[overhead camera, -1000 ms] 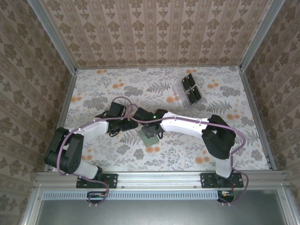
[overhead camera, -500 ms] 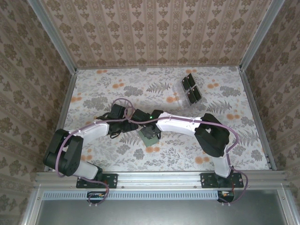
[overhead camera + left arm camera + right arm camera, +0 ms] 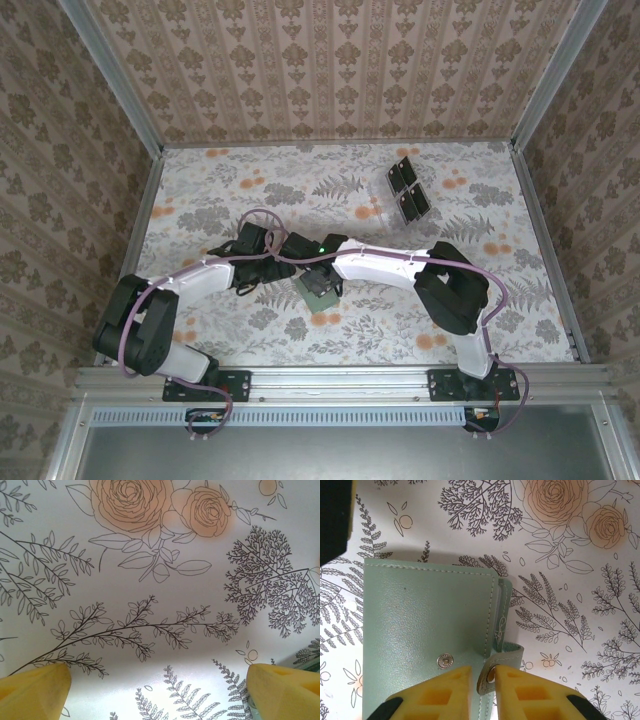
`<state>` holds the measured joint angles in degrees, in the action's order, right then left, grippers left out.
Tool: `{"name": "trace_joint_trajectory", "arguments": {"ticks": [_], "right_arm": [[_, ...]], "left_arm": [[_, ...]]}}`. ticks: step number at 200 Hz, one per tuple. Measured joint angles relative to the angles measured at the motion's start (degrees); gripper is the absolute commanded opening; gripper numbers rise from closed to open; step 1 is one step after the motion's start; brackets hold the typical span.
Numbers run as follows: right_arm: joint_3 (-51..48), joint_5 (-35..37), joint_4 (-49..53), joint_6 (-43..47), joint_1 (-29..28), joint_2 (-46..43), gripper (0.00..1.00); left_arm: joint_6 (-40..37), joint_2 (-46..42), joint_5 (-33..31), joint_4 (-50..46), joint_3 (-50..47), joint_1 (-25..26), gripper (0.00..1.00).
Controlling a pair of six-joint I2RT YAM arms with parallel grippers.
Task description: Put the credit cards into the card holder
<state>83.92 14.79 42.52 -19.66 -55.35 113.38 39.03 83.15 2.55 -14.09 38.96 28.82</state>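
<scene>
The card holder [image 3: 425, 620] lies closed on the flowered table [image 3: 480, 200], at the centre of the top view. It is under the right gripper [image 3: 484, 687], the nearer one. In the right wrist view its body extends up and left from the fingers. Its strap [image 3: 507, 655] enters the narrow gap between them, but I cannot tell if they pinch it. The top view hides this. The left gripper [image 3: 160, 690] stands wide apart and empty.

card holder [image 3: 420, 610]: smooth leatherette, soft sheen | snap [image 3: 444, 660]: shiny metal | table cover [image 3: 165, 680]: matt print
</scene>
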Motion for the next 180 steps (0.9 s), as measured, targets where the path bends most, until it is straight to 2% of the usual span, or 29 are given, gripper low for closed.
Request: {"name": "trace_joint_trajectory", "arguments": {"ticks": [42, 81, 142, 180], "right_arm": [[0.0, 0.2, 0.0, 0.0, 0.2, 0.0, 0.15], [0.0, 0.3, 0.0, 0.1, 0.5, 0.0, 0.0], [-1.9, 0.3, -0.9, 0.0, 1.3, -1.8, 0.0], [-5.3, -3.2, -3.8, -0.2, 3.0, -5.8, 0.0]], "left_arm": [[0.0, 0.2, -0.9, 0.1, 0.0, 0.5, 1.0], [0.0, 0.4, -1.6, 0.1, 0.1, 0.9, 1.0], [0.0, 0.4, -3.4, -0.1, 0.1, 2.6, 1.0], [0.1, 0.4, -4.9, -0.2, -0.1, 5.0, 1.0]]}}
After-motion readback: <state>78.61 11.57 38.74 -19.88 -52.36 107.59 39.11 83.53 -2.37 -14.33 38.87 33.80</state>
